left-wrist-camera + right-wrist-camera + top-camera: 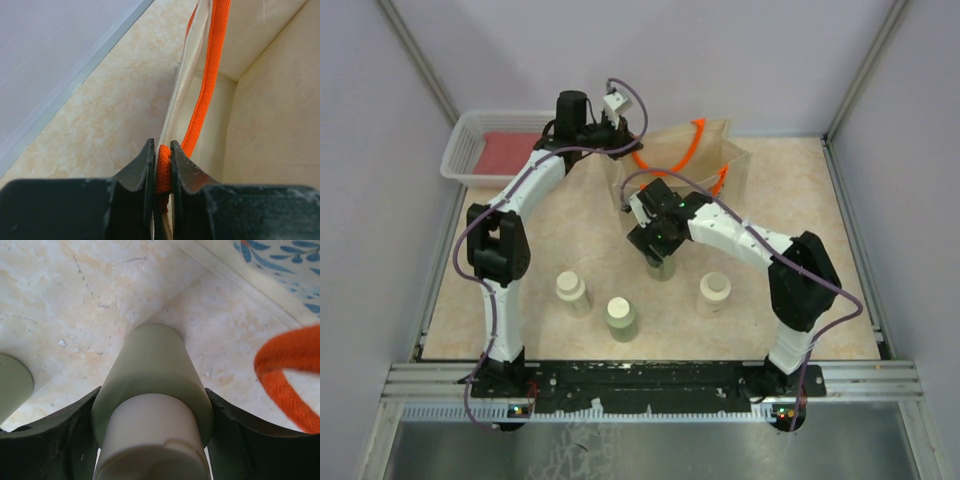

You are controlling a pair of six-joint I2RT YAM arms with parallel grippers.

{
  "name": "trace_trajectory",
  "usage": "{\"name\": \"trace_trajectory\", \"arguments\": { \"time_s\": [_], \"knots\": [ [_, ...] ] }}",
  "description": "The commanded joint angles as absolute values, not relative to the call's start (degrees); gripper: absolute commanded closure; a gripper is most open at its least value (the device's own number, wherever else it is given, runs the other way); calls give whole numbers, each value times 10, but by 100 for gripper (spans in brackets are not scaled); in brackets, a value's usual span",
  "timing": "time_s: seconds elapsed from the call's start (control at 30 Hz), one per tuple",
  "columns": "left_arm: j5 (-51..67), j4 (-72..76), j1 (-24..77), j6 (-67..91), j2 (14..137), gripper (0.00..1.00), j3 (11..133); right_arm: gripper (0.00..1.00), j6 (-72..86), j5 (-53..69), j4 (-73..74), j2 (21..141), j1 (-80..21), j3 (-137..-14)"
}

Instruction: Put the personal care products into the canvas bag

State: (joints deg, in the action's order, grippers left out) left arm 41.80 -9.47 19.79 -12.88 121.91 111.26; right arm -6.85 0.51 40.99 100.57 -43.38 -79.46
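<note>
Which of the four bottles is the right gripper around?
The pale green bottle nearest the canvas bag, between the fingers of the right gripper; the other three stand free.

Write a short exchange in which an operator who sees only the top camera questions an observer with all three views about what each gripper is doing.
Operator: The left gripper is up at the bag. Is it gripping anything?
Observer: Yes. Its jaws are shut on the orange handle.
Operator: What is under the right gripper? Its arm blocks my view.
Observer: A pale green bottle stands on the table between its fingers, one on each side. They are pressing it.
</note>
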Motion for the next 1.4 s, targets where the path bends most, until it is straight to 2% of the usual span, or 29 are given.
{"name": "trace_trajectory", "arguments": {
  "time_s": [0.0,0.2,0.33,0.47,0.57,0.8,1.0,1.2,1.37],
  "knots": [
    [436,-108,202,-128,1196,100,1100,100,-43,8,465,914,-441,-882],
    [435,-104,202,-126,1191,100,1090,100,-44,19,524,873,-441,-986],
    [437,-104,202,-126,1189,100,1088,100,-56,-28,520,856,-437,-1045],
    [441,-103,202,-125,1187,100,1087,100,-61,-10,519,863,-401,-1140],
    [442,-104,202,-125,1184,100,1085,100,-63,-5,509,884,-368,-1207],
    [449,-105,203,-123,1175,100,1078,100,-84,10,441,971,-303,-1242],
    [449,-111,204,-127,1161,100,1072,100,-95,25,517,1093,-293,-1341],
    [447,-116,205,-130,1156,100,1069,100,-98,4,526,1128,-293,-1310],
    [446,-122,205,-133,1161,100,1074,100,-109,-26,502,1111,-291,-1216]
  ]
}}
